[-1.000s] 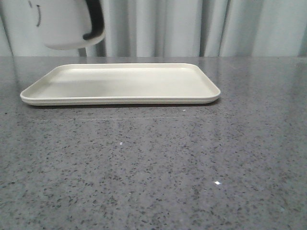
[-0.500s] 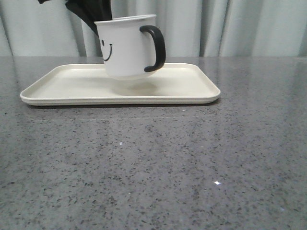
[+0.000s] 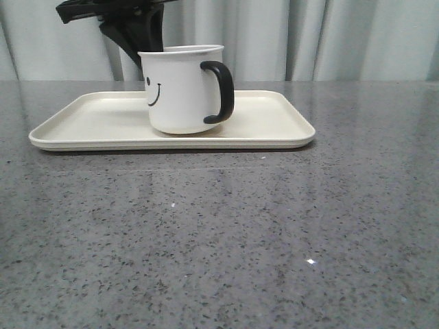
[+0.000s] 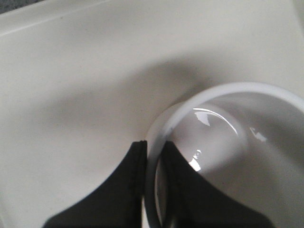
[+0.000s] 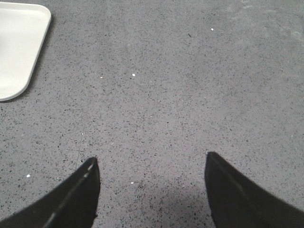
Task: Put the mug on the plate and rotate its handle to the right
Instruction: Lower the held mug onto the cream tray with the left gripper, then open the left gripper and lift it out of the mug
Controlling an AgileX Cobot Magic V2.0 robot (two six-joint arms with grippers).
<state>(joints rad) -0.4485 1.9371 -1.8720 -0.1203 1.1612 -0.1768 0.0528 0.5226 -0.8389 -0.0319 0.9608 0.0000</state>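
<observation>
Mug (image 3: 180,89), one, upright on one plate (image 3: 274,127); left pincer (image 4: 153,166) clamps rim.

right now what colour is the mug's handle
Glossy black handle on the white mug; the front view shows it best.

The mug (image 3: 182,90) stood upright on the plate (image 3: 89,123), about at its middle, with the smiley face turned toward my left and partly out of sight round the side. Its black handle (image 3: 219,92) stuck out to the right and a little toward the camera. My left gripper (image 3: 130,27) hung dark behind the mug's far left rim, its fingers hidden by the mug, and the plate lay flat on the grey speckled table (image 3: 226,240) before pale curtains (image 3: 329,38).
</observation>
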